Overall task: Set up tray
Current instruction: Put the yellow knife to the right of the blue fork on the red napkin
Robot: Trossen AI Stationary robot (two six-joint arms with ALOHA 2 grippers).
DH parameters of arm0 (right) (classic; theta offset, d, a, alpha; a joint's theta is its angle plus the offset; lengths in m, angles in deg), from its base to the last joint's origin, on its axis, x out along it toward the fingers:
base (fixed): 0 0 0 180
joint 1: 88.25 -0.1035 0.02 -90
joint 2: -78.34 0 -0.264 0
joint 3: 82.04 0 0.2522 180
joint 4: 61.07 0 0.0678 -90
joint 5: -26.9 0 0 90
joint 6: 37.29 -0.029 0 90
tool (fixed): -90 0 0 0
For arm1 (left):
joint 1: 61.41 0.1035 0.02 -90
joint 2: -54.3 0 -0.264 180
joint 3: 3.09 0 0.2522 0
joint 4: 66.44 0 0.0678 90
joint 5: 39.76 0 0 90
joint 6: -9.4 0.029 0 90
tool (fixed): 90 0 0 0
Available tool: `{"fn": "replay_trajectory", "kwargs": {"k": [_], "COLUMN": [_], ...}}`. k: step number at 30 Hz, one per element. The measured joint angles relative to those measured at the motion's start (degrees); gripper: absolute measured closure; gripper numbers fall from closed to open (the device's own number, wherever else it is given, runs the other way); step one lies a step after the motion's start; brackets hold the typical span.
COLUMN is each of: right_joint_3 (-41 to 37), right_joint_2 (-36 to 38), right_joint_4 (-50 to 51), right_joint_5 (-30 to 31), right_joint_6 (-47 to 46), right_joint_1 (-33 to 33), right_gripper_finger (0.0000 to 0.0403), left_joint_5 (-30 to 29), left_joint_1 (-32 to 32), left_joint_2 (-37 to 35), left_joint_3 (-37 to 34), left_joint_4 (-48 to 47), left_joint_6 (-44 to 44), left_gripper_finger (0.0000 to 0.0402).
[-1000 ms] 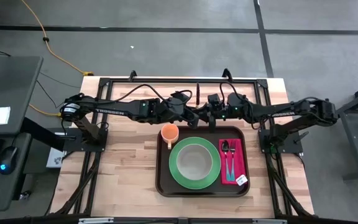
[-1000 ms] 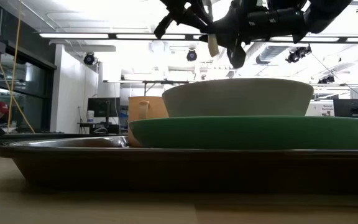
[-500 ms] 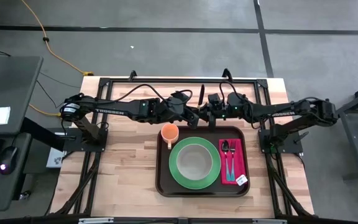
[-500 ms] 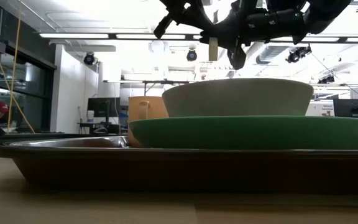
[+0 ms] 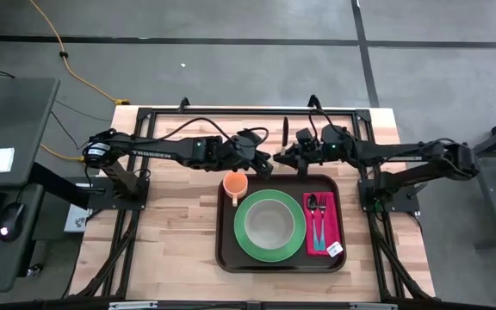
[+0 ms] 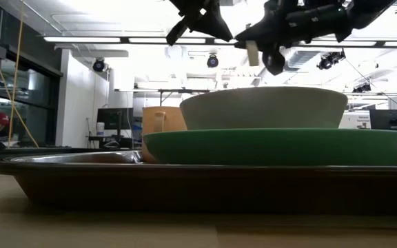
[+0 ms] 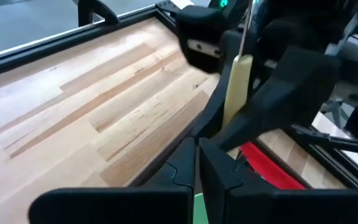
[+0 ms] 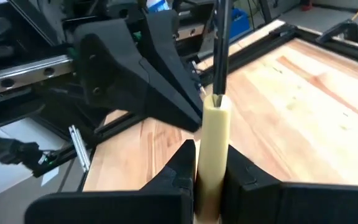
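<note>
Tray [image 5: 227, 250] sits mid-table, front, carrying green plate [image 5: 250, 244] with bowl [image 5: 270, 222], orange mug [image 5: 234, 183], red napkin [image 5: 332, 226] with cutlery. White "TROSSEN" lettering on both arms. Right gripper [image 5: 285, 155] above tray's back edge, clamped on cream-handled utensil [image 8: 212, 149], probably knife. Left gripper [image 5: 266, 159] alongside, closed, empty.

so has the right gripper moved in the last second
Yes. In the high view the right gripper, shut on a cream-handled utensil, has pulled back toward its own side, away from the left gripper, above the tray.

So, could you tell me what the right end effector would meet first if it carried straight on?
Most likely nothing close by, as it is backing away from the left end effector, though depth is unclear.
</note>
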Motion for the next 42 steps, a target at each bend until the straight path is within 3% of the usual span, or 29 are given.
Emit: {"fn": "replay_trajectory", "kwargs": {"k": [19,31,42], "right_joint_3": [-1.17,-11.34,-14.48], "right_joint_2": [16.34,30.04,37.24], "right_joint_4": [24.07,24.42,26.50], "right_joint_5": [-6.10,-7.48,-5.79], "right_joint_6": [-5.98,-17.69,-21.15], "right_joint_1": [-0.04,-0.04,-0.04], "right_gripper_finger": [0.0386,0.0386,0.0386], "left_joint_5": [3.27,3.86,-0.73], "left_joint_1": [-0.02,-0.02,-0.02], "left_joint_2": [-0.02,-0.02,-1.35], "left_joint_3": [0.00,0.00,-0.03], "left_joint_4": [-7.94,-18.04,-26.19], "left_joint_6": [-0.43,0.04,4.21], "left_gripper_finger": [0.0355,0.0355,0.0355]}}
